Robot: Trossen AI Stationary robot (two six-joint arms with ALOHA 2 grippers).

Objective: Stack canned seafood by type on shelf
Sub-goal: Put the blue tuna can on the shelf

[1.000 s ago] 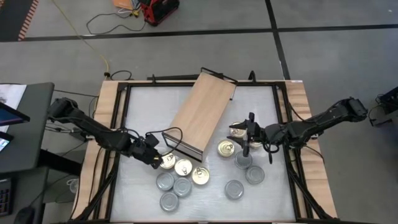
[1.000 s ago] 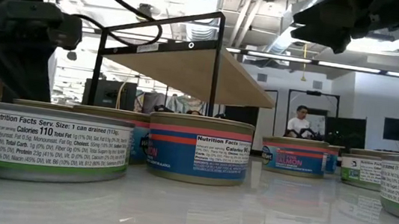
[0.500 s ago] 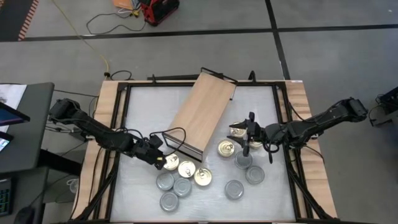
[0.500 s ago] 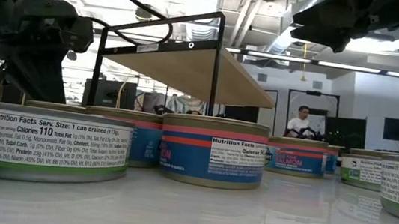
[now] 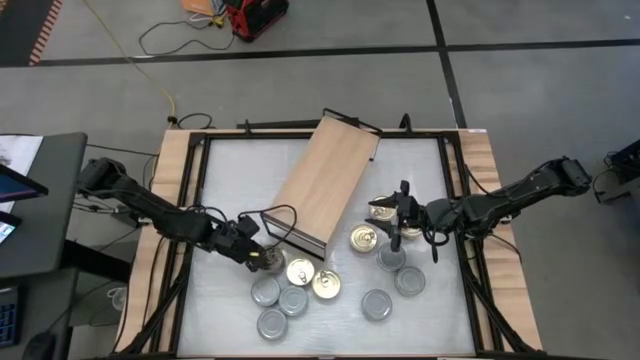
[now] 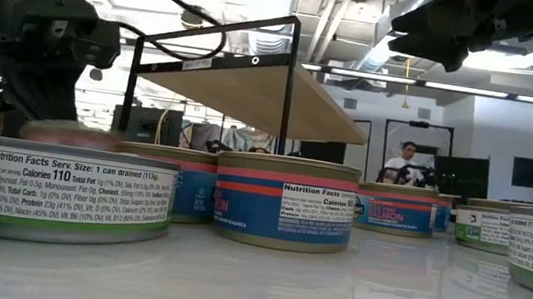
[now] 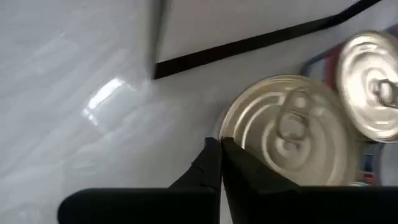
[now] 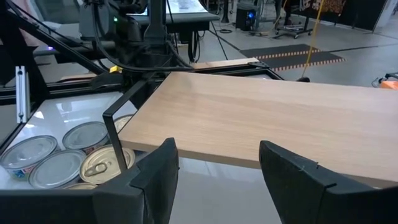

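1. Left gripper (image 5: pixel 258 258): low over the white table (image 5: pixel 230 180), just beside the near corner of the shelf (image 5: pixel 325 185); fingers (image 7: pixel 214 171) pressed together with nothing between them, tips at the rim of a gold-lidded tin (image 7: pixel 289 134).
2. Right gripper (image 5: pixel 398 222): raised above the tins on the right side of the table, just off the shelf's long edge; fingers (image 8: pixel 158 168) spread apart and holding nothing, wooden board visible through the gap.
3. Shelf: light wooden top on a thin black frame, standing slantwise across the middle of the table; nothing resting on the board as seen from above.
4. Left cluster of tins: three gold pull-tab lids in a row, including one (image 5: pixel 299 270) and one (image 5: pixel 323 284), running away from the left gripper; three silver-grey lids just below, including one (image 5: pixel 265 291) and one (image 5: pixel 272 323).
5. Right cluster of tins: gold-lidded tin (image 5: pixel 364 239) beside the shelf's lower end; silver-grey tins at (image 5: pixel 409 281) and (image 5: pixel 376 304); further tins partly hidden under the right gripper.
6. Low view: labelled tins on the table surface, among them a green-banded one (image 6: pixel 65 192) and a blue-and-red one (image 6: pixel 286 202).
7. Background: person (image 6: pixel 408 164) seated far behind the table.
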